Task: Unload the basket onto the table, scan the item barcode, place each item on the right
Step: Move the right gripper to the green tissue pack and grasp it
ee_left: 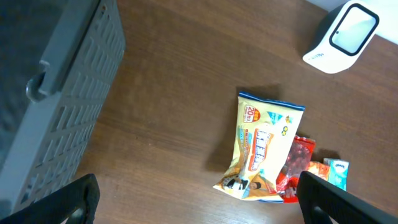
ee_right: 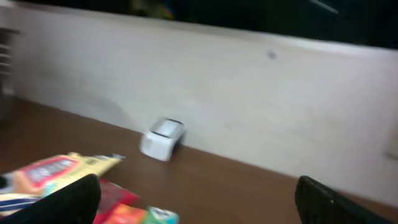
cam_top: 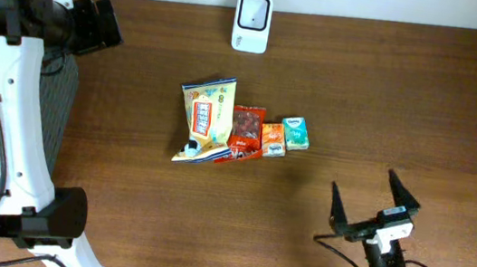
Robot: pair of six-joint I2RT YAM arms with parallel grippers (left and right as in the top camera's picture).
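From overhead, we are looking at the opening step: nothing is lifted yet. The right claw (cam_top: 363,181) is standing spread wide and empty over the bare table (cam_top: 407,99). The row of goods is lying ahead of it and off to its left: the yellow snack bag (cam_top: 206,119), the red packet (cam_top: 245,132), the orange packet (cam_top: 272,139) and the teal box (cam_top: 296,132), all touching side by side. The scanner (cam_top: 252,23) is sitting well beyond them, farther from that claw. Switching to the left wrist view, the left claw (ee_left: 198,180) is also hanging spread with nothing between its fingers. The snack bag (ee_left: 261,149) is lying below it toward one finger, with the scanner (ee_left: 342,34) farther out on that same side. The grey slatted basket (ee_left: 68,93) is filling the other finger's side, and we are making out nothing inside it, though its interior is dark and only partly showing. Moving to the right wrist view, the picture is blurring. We are picking out the scanner (ee_right: 163,138) ahead against the wall and the goods low by one finger. We judge the next move is calling for one claw to come down on a single item, pinch it, and turn its barcode toward the scanner's window. Where any barcode is printed, we cannot tell.
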